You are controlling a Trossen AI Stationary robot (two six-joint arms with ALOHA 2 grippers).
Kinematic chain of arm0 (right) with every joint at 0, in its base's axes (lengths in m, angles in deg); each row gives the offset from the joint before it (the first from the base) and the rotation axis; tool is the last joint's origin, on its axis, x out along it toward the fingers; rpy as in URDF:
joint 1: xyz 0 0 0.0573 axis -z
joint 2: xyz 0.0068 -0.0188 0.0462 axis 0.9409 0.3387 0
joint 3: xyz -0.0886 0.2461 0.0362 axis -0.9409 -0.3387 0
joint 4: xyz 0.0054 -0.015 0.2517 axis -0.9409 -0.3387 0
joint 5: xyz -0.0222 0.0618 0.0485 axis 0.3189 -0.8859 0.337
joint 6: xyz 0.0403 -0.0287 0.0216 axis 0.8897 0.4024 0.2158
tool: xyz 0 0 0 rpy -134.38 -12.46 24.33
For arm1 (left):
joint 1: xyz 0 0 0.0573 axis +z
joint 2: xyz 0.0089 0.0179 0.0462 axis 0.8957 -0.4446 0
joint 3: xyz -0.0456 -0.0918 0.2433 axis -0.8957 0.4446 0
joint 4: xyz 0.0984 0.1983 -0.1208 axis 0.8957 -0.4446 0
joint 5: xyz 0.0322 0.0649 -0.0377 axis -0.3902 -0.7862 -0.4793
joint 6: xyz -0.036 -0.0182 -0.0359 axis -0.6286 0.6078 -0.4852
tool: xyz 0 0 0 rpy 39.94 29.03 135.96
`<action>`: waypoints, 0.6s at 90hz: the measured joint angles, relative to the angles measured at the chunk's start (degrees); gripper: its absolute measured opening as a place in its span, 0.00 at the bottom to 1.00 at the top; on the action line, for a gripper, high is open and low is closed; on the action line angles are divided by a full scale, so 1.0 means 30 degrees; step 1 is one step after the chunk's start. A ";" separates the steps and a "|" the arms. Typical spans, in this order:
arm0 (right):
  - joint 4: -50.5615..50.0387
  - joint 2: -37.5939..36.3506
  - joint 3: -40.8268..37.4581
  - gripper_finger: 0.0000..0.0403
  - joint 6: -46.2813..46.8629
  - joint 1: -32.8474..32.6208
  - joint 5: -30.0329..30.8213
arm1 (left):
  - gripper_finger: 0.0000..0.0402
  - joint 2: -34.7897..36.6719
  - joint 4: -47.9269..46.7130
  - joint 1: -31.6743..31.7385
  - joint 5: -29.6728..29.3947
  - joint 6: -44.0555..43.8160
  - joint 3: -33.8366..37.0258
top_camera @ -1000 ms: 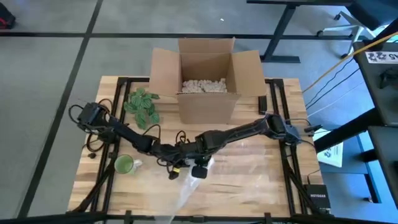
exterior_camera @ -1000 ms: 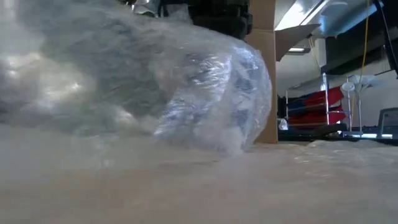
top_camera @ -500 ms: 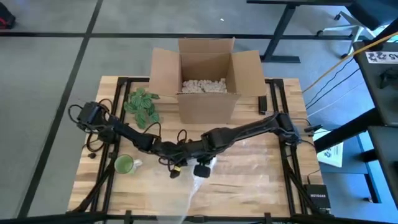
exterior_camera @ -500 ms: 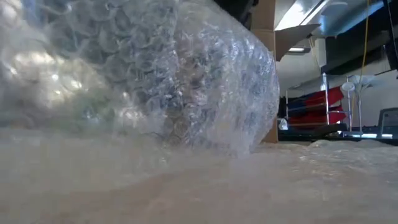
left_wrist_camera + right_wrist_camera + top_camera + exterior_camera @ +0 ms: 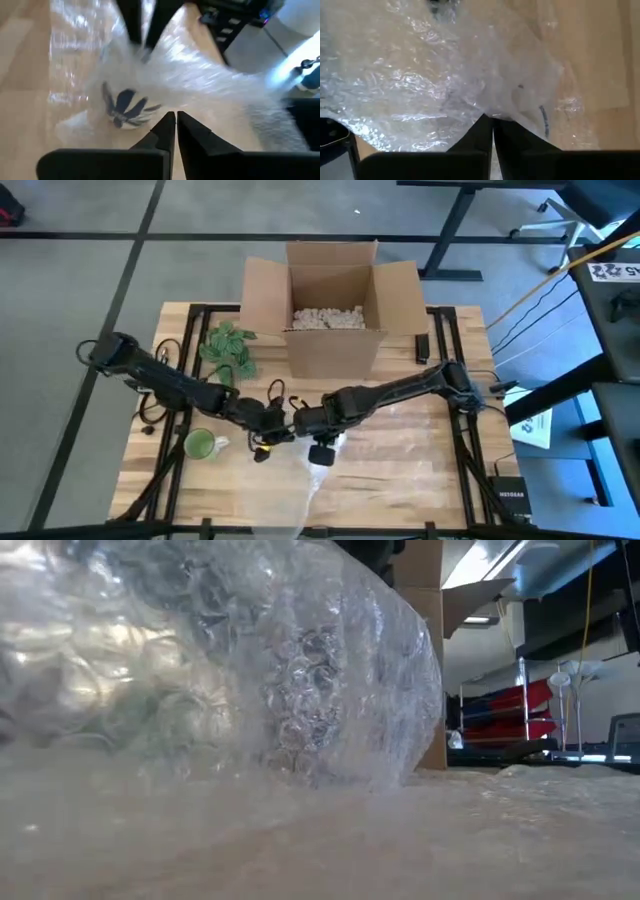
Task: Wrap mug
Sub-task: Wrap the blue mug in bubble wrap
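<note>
— In front of the cardboard box [image 5: 333,310], what do you hold?
— My right gripper [image 5: 492,122] is pinched on the bubble wrap [image 5: 420,75]; my left gripper [image 5: 176,120] is closed, just beside it.
— And the mug [image 5: 122,105]?
— Under the wrap, nearer than the box. A green cup [image 5: 200,444] stands left of it.

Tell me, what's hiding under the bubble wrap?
Under the bubble wrap sits a white mug with a dark blue flower pattern. Only that side shows through; the wrap covers the rest of it.
</note>
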 joint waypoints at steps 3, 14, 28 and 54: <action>0.0009 0.0000 0.0000 0.00 0.0000 0.0000 0.0075 | 0.00 0.0487 -0.0179 -0.0199 -0.0190 0.0248 0.0000; -0.0025 0.0000 0.0000 0.00 0.0000 0.0000 0.0171 | 0.00 0.2054 -0.0453 -0.0839 -0.0750 0.0771 0.0000; -0.0137 0.0007 0.0000 0.00 -0.0007 -0.0003 0.0054 | 0.00 0.3427 -0.0601 -0.1520 -0.1118 0.1234 0.0000; -0.0141 -0.0119 0.0000 0.14 -0.0008 0.0000 -0.3237 | 0.00 0.3766 -0.2420 -0.2317 -0.3187 0.0891 0.0007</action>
